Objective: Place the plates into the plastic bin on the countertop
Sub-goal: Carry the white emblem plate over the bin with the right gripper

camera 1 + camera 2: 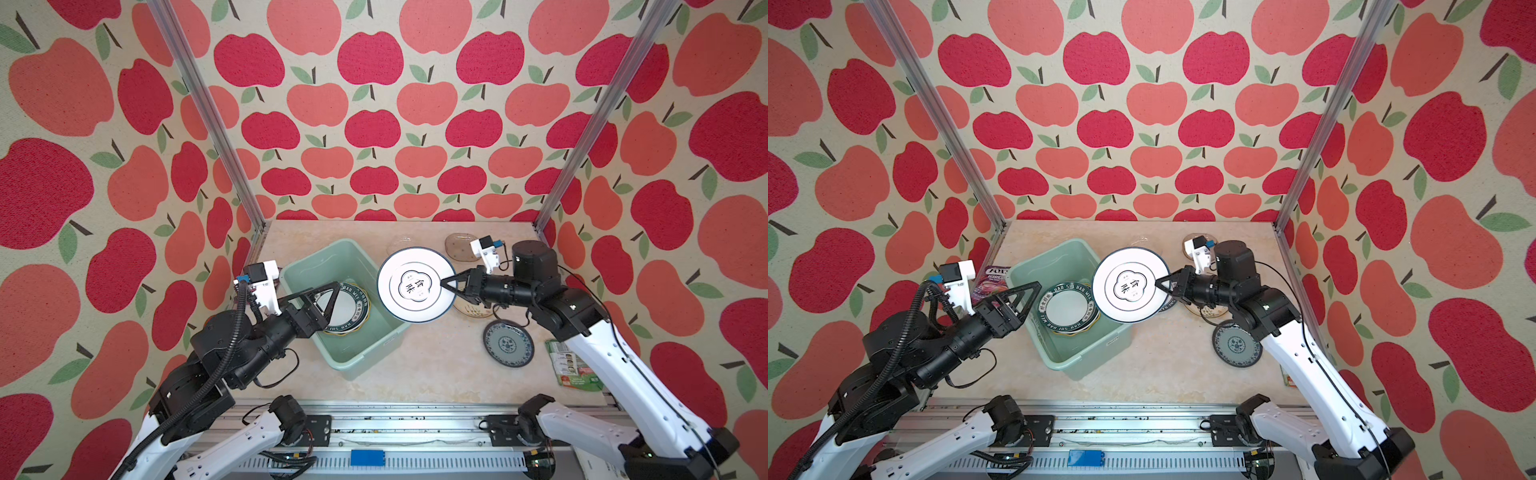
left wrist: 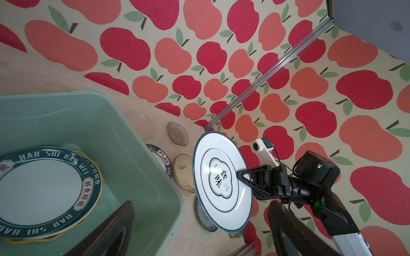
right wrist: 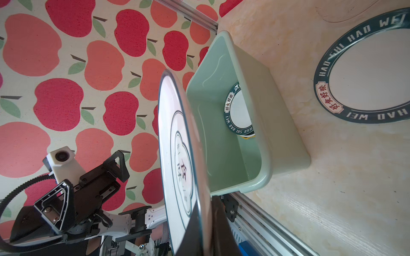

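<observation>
R gripper (image 1: 446, 285) pinching white plate (image 1: 413, 286) rim, near bin (image 1: 358, 365) | L gripper (image 1: 332, 303) spread, above lettered plate (image 1: 348, 311) in bin

We see a white plate (image 1: 413, 284) with a thin dark rim line and a flower-shaped emblem, gripped at its edge between the right fingers (image 1: 451, 284) and tilted in the air near the mint-green plastic bin (image 1: 324, 266). Below the spread left fingers (image 1: 311, 291), a lettered plate (image 1: 1069, 309) lies flat in the bin, a yellow edge beneath it. On the beige countertop (image 1: 436, 365) below the right fingers lie a second lettered plate (image 3: 366, 73), a cream plate (image 2: 183, 170) and a blue-patterned plate (image 1: 508, 344). Beyond them sit a brownish glass plate (image 2: 177, 134) and a clear glass plate (image 2: 142, 124).
</observation>
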Action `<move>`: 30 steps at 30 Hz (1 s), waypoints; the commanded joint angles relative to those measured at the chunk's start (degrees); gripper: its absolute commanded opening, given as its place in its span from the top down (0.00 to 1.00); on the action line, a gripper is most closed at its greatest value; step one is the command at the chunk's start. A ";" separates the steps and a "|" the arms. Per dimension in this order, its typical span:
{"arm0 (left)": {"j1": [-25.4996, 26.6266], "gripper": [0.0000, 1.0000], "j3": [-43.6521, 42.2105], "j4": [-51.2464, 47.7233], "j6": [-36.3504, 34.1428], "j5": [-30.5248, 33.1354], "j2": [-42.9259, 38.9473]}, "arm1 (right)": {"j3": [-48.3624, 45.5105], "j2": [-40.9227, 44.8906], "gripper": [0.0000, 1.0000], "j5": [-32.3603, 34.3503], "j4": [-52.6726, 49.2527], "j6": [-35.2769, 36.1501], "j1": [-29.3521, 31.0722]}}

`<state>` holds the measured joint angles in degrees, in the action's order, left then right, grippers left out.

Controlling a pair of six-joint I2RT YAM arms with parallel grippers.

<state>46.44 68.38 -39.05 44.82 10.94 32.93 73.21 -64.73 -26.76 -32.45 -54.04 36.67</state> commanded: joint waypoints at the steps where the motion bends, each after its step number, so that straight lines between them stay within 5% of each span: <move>1: -0.20 0.03 1.95 -6.49 -2.81 5.16 0.12 | 8.97 -6.88 1.00 9.14 -3.16 3.77 4.11; 15: -0.18 0.01 10.70 -13.07 -15.92 8.79 5.29 | 39.95 -40.04 1.00 30.29 -21.44 11.06 15.33; 30: -0.18 0.01 7.60 -13.08 -18.13 10.77 1.14 | 57.72 -60.78 1.00 35.86 -27.09 4.98 21.53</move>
<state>46.44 77.08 -50.94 28.47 20.23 35.05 126.89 -123.24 7.35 -57.04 -46.78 57.34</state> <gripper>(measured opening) 0.995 0.086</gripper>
